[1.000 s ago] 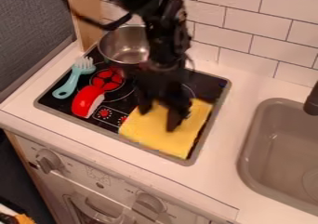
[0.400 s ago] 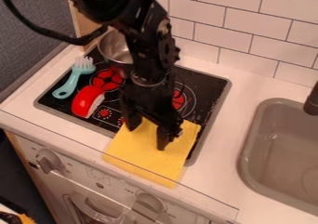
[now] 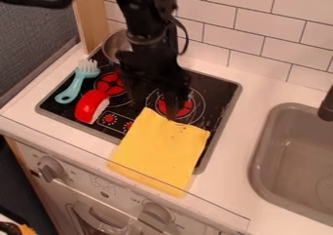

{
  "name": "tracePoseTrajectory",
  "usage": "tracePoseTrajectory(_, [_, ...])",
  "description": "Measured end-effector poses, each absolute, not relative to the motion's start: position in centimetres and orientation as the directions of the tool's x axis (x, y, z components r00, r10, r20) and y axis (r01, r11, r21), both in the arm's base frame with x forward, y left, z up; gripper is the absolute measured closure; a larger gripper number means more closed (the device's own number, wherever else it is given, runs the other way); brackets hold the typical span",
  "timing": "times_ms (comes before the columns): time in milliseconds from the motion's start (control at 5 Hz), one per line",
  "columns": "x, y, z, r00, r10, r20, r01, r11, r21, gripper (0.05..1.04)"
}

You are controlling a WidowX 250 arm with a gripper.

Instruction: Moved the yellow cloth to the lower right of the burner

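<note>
My gripper [image 3: 153, 107] hangs over the stove top, at the upper edge of the cloth, its two fingers spread apart. Flat and unfolded, the yellow cloth [image 3: 160, 151] covers the front right part of the black stove top and laps over its metal rim onto the white counter. Just above the cloth in the view is the right burner [image 3: 184, 107], partly hidden by the gripper. The red left burner [image 3: 110, 84] is uncovered on the other side of the gripper.
A metal pot [image 3: 116, 46] stands at the back left, partly behind the arm. A teal brush [image 3: 77, 82] and a red toy piece [image 3: 91, 106] lie on the stove's left side. The sink [image 3: 296, 166] is at right.
The cloth has shifted toward the counter's front edge, uncovering the right burner. Over the last half second the gripper has drawn back and up from the cloth, which stayed in place.
</note>
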State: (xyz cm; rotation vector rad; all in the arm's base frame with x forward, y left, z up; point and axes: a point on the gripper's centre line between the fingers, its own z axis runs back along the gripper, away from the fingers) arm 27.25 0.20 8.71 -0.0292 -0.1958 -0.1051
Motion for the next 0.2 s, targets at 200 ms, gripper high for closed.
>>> tracePoseTrajectory(200, [26.94,0.49,9.48,0.971,-0.103,0.214,0.106,0.994,-0.001,0.084])
